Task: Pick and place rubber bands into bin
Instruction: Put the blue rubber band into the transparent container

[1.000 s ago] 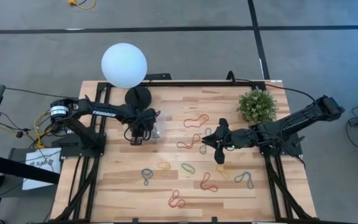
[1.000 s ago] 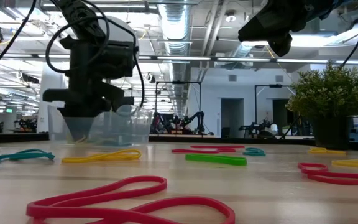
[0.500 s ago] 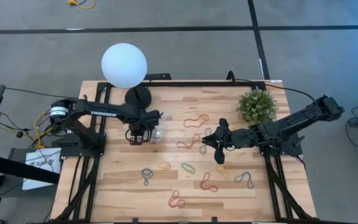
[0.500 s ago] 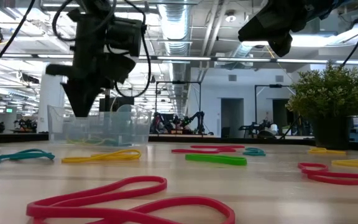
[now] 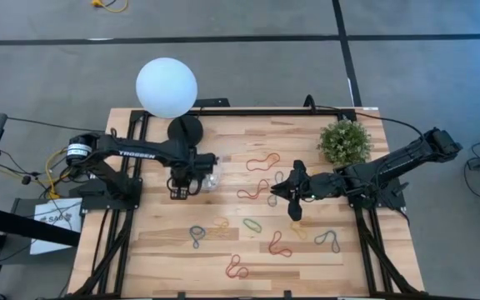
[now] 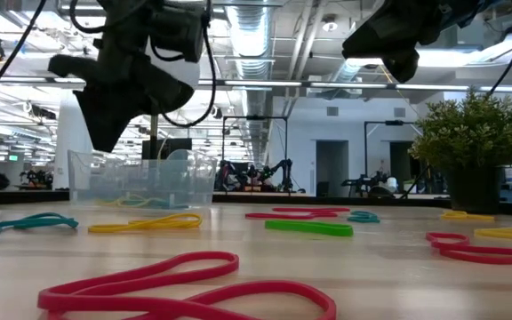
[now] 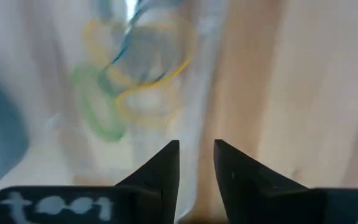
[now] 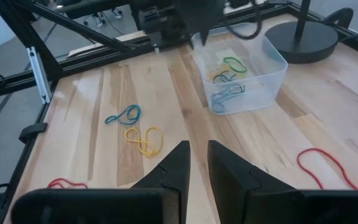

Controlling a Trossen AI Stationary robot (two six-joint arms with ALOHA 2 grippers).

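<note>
The clear bin (image 5: 210, 176) stands on the table in front of the lamp base and holds several rubber bands (image 8: 227, 78) in green, yellow and blue. My left gripper (image 5: 181, 190) hangs pointing down just above the bin's near-left rim (image 6: 105, 153). It is open, with nothing between its fingers (image 7: 196, 149). Several more rubber bands lie flat on the wood: red (image 5: 262, 161), green (image 5: 252, 224), yellow (image 5: 220, 223), blue-grey (image 5: 197, 236). My right gripper (image 5: 273, 190) hovers high over the table's middle right, slightly open and empty (image 8: 197, 155).
A white globe lamp (image 5: 167, 87) with a black round base (image 5: 185, 129) stands behind the bin. A potted plant (image 5: 344, 142) sits at the far right. Loose bands also lie near the front edge (image 5: 237, 267) and front right (image 5: 332, 242).
My left gripper has risen out of the bin, from fingertips down between its walls to clear above the rim, and has drifted a little toward the table's near edge. The bin and its bands stay where they were.
</note>
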